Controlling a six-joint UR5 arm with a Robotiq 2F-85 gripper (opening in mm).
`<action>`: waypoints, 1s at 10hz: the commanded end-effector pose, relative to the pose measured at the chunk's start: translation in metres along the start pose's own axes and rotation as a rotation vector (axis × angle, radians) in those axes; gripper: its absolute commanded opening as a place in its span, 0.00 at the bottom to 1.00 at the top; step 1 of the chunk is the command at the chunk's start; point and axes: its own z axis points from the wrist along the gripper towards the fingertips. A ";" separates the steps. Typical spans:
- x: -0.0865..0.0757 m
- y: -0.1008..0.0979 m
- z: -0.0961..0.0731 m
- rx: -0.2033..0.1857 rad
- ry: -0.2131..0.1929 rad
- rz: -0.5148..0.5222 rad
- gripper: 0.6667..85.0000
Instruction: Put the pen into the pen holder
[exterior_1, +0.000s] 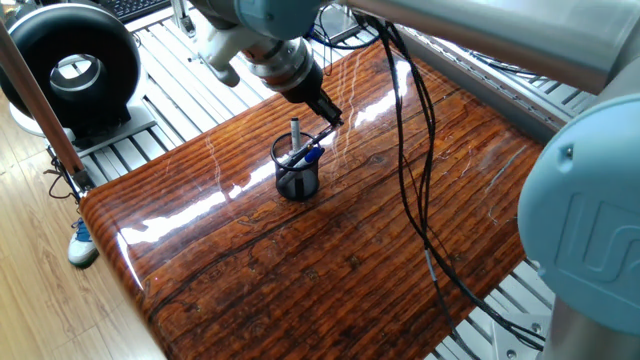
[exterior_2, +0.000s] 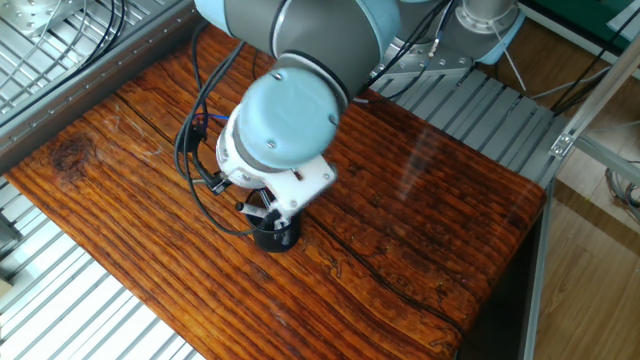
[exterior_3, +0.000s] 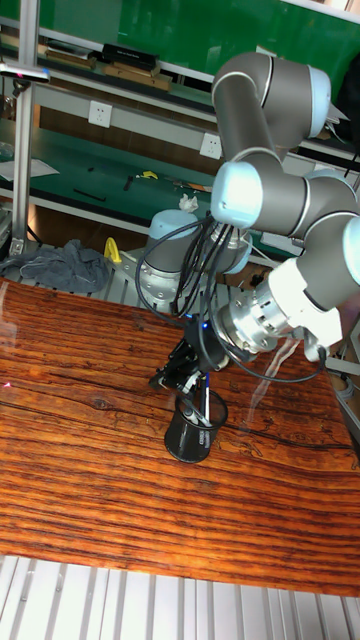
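While my tool hangs just above the upper end of the pen, the pen already stands with its lower end inside the pen holder, which sits near the middle of the table. From the tool, the pen runs downward and toward the holder, so its long axis is tilted: the low end is in the cup, and the high end leans out over the rim on the side where my tool is. I cannot tell if the tool is clenched on the pen's top or has let go of it, because the fingers are too small and dark in every view. In the tall fixed view the tool is just above the holder. A thicker grey pen stands nearly upright in the same cup, and a blue-capped pen lies low beside it. I judge the pen was already in the holder before my tool came down towards it; the next move should be upward and away, without catching the leaning end.
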 end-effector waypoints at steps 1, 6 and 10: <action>-0.009 0.007 0.000 -0.047 -0.093 0.062 0.01; -0.016 -0.007 -0.012 -0.035 -0.210 0.252 0.01; -0.028 -0.044 -0.042 0.017 -0.299 0.500 0.01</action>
